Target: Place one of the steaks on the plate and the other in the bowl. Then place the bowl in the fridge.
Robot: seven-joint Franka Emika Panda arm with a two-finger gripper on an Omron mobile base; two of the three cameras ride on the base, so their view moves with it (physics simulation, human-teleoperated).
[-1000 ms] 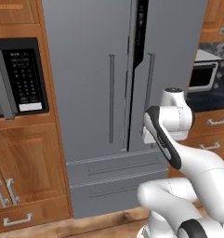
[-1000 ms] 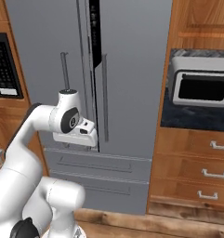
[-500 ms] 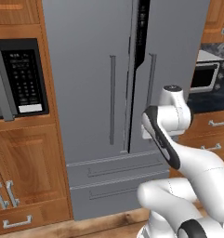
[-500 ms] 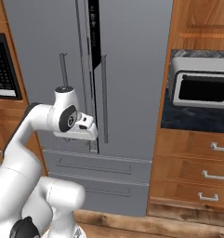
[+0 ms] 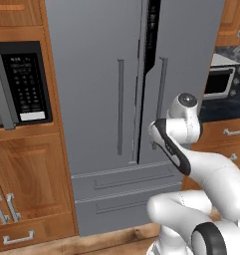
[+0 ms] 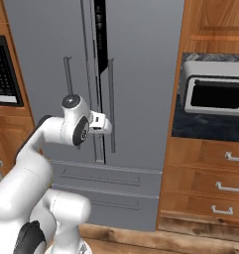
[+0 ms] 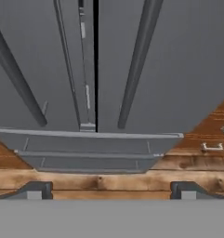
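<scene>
The tall grey fridge [image 5: 91, 99] [image 6: 141, 74] [image 7: 178, 69] stands straight ahead. Its right door is a crack ajar, with a dark gap [image 5: 151, 40] [image 6: 101, 34] at the seam. My gripper [image 6: 102, 124] [image 7: 111, 191] is open and empty. It hovers just in front of the right door's long bar handle [image 5: 162, 99] [image 6: 111, 104] [image 7: 136, 65], at its lower part and apart from it. The left door's handle [image 5: 120, 107] [image 7: 16, 79] lies further left. The steaks, the plate and the bowl are out of view.
A black-fronted microwave [image 5: 22, 84] [image 6: 2, 69] is set in wooden cabinets [image 5: 22, 199] to the left. At the right, a toaster oven [image 6: 215, 94] [image 5: 218, 79] sits on a dark counter above wooden drawers [image 6: 210, 183]. The fridge's lower drawers [image 5: 126, 191] sit just above the wooden floor [image 7: 108, 179].
The hand has risen and moved forward, closer to the right door's handle. The jaws have stayed wide apart and the fridge door has not moved.
</scene>
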